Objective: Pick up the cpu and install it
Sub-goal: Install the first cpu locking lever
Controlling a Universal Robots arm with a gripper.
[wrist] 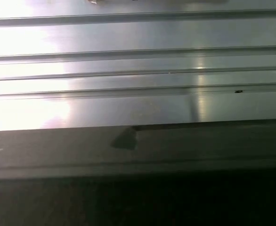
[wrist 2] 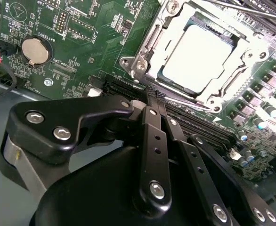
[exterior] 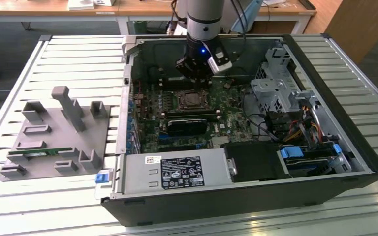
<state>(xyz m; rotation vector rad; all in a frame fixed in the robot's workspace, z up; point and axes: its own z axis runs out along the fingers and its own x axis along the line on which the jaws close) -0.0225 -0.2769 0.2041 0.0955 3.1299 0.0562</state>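
The cpu, a flat square chip with a silver-grey top, lies inside the metal frame of the motherboard socket. In the exterior view the cpu sits in the middle of the green board inside the open computer case. My gripper hangs just above the board beside the socket, apart from the chip. Its two black fingers are pressed together with nothing between them. In the exterior view the gripper is over the far edge of the socket.
The case wall and drive cage flank the board. A black heatsink block lies just nearer than the socket. A grey fixture tray sits on the slatted metal table at the exterior view's left.
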